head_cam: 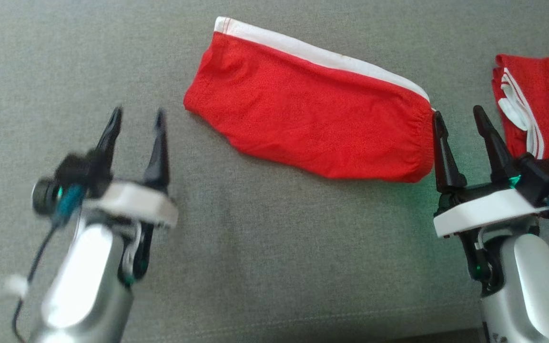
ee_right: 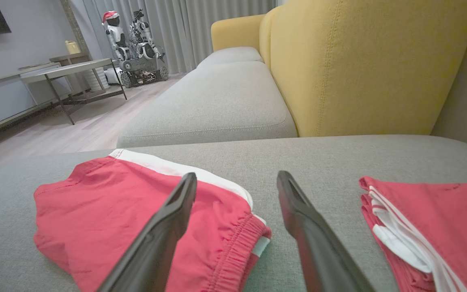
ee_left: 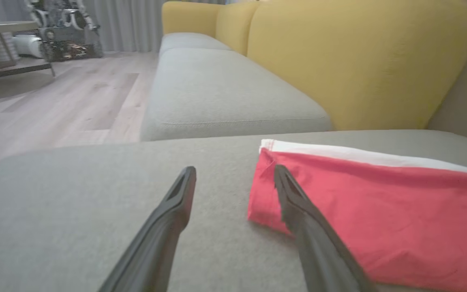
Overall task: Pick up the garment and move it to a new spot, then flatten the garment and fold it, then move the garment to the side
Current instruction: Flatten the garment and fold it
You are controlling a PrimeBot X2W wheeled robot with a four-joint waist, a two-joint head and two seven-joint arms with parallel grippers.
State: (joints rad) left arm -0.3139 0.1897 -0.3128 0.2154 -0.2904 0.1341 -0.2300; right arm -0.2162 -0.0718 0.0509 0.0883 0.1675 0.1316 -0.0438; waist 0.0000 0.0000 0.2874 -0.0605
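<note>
The garment (head_cam: 310,121), a pair of red shorts with 1 white stripe along its far edge, lies flat on the grey seat cushion (head_cam: 255,267) in the upper middle of the head view. It is stretched slantwise from upper left to lower right, with the gathered elastic waistband at the robot's right end. The left gripper (head_cam: 136,119) sits at the lower left, a little blurred, its 2 dark fingers spread apart with nothing between them. It points toward the hem end of the shorts and stands near that end but clear of it. In the left wrist view 1 finger crosses in front of the hem corner. The right gripper (head_cam: 460,116) stands at the lower right with its jaws likewise wide and empty. Its inner fingertip is just beside the waistband corner (whether it touches the cloth cannot be told). In the right wrist view the waistband lies low between and to the left of the 2 fingers. A second red garment (head_cam: 541,105) with thin white stripes lies folded on the same cushion at the far right, apart from the first, and the right gripper stands between the 2. Beyond the cushion rise a yellow backrest (ee_left: 359,61) and a pale wooden floor (ee_left: 75,101). Another robot (ee_right: 136,36) stands by grey curtains next to a low table (ee_right: 67,69).
</note>
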